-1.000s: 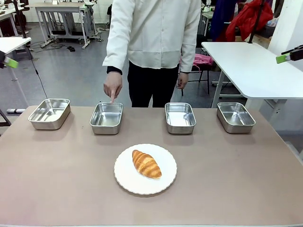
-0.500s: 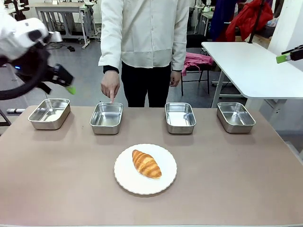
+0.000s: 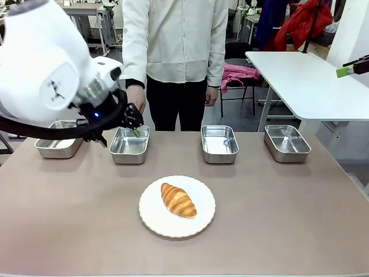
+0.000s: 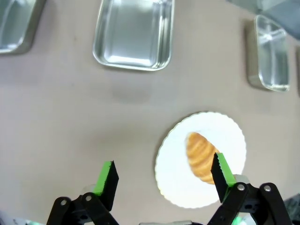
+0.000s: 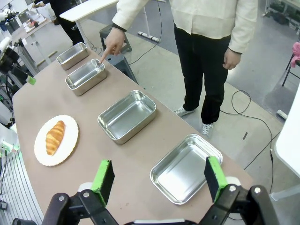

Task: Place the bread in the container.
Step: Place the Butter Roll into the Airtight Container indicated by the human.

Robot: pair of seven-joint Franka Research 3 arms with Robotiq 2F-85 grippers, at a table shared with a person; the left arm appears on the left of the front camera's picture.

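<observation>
Left gripper [image 4: 162,160]: jaws wide, empty, above table | croissant [image 4: 201,157]: on white plate [image 4: 220,131], off-centre beside one finger, long axis roughly square to the closing line | nearer arm: left; right gripper [image 5: 158,173] spread, empty, well apart | goal, judged: steel tray [image 3: 128,157] that the person's hand [image 5: 111,44] points to

Croissant [image 3: 178,199] w/ glossy ridged crust, smooth white plate [image 3: 153,218], shiny steel trays [image 3: 219,144], matt tan tabletop [image 3: 288,222].

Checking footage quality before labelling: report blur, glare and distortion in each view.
Front view: sharp, evenly lit, soft shadow under the plate. Left wrist view: slightly blurred, the bread soft-edged, glare on the container. Right wrist view: crisp, but the wide lens curves the table edge.
</observation>
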